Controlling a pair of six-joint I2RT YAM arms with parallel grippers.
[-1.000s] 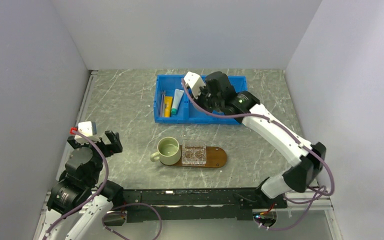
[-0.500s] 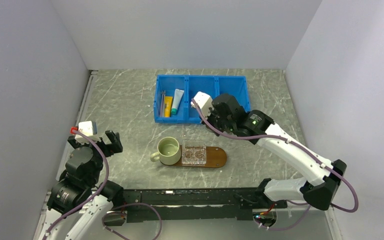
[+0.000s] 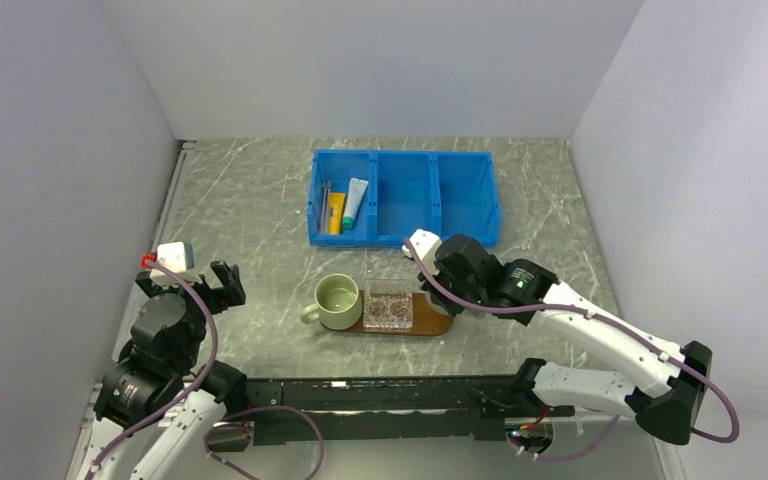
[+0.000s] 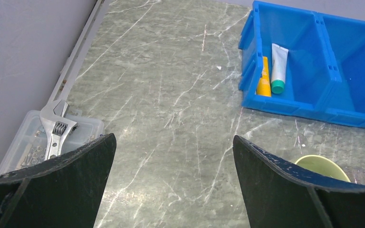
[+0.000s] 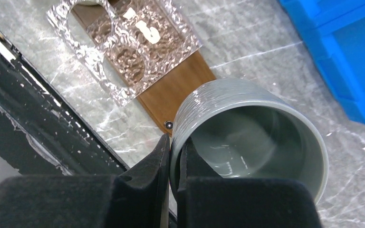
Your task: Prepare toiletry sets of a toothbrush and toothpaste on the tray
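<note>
The dark-brown tray [image 3: 441, 319] lies near the table's front, with a pale green mug [image 3: 338, 300] at its left end and a clear square holder [image 3: 388, 306] in the middle. My right gripper [image 5: 175, 142] is shut on the rim of a grey mug [image 5: 214, 102], one finger inside and one outside, at the tray's [image 5: 176, 88] right end. I cannot tell whether the mug touches the board. Two toothbrushes [image 3: 324, 203], a yellow tube [image 3: 335, 213] and a white tube with a teal end [image 3: 355, 203] lie in the blue bin's left compartment. My left gripper [image 4: 173, 142] is open over bare table.
The blue three-compartment bin [image 3: 405, 240] stands behind the tray; its middle and right compartments hold nothing. A clear box with a wrench [image 4: 52, 130] sits at the left wall. The black rail [image 5: 38, 109] runs along the near edge.
My right arm has swung from over the blue bin toward me, down to the tray's right end. The left arm has not moved.
</note>
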